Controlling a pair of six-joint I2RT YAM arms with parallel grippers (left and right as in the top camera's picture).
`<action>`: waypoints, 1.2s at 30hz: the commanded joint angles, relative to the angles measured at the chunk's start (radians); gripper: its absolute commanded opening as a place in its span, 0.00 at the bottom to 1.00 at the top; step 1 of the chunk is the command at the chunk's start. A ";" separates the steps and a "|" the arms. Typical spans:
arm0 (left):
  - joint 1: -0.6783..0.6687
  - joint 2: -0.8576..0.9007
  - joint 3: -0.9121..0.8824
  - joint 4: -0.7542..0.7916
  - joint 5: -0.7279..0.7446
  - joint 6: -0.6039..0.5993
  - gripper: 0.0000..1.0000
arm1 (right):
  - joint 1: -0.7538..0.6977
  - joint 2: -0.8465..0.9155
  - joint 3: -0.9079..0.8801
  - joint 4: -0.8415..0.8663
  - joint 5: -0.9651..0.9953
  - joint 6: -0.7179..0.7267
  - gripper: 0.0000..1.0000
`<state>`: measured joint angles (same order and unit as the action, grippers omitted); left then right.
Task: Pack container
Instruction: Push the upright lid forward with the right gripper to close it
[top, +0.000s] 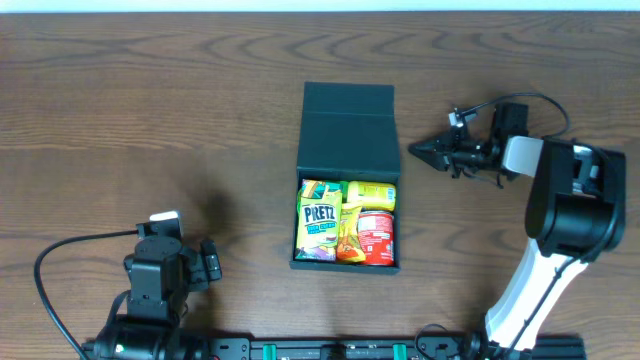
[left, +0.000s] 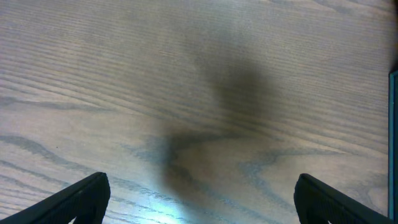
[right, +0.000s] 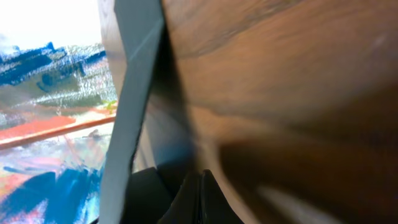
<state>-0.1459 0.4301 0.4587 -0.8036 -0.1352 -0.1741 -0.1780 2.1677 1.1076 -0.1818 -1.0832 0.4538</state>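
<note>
Left jaws wide open, holding nothing, over bare bench (top: 150, 100) — container (top: 298, 225) sits well off to their right. Its box part is full of snack packets (top: 347, 222), so filling looks done. Lid (top: 347, 125) lies back open — closing is what's left. Right jaws pinched shut, empty, tip just beside the lid's nearest edge; contact unclear.

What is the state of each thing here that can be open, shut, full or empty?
container, open, filled with snack packets.
lid, swung back, lying flat on the table.
left tool, open, holding nothing.
right tool, shut, holding nothing, tip beside the lid's right edge.
</note>
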 joint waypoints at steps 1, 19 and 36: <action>0.003 -0.005 0.000 0.002 -0.014 0.021 0.95 | 0.043 0.041 0.013 0.034 -0.006 0.085 0.01; 0.003 -0.005 0.000 0.002 -0.014 0.021 0.95 | 0.142 0.077 0.013 0.369 -0.103 0.360 0.01; 0.003 -0.005 0.000 0.002 -0.014 0.021 0.95 | 0.142 0.077 0.013 0.817 -0.363 0.658 0.02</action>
<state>-0.1459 0.4301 0.4587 -0.8032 -0.1356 -0.1741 -0.0452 2.2341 1.1175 0.6041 -1.3483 1.0351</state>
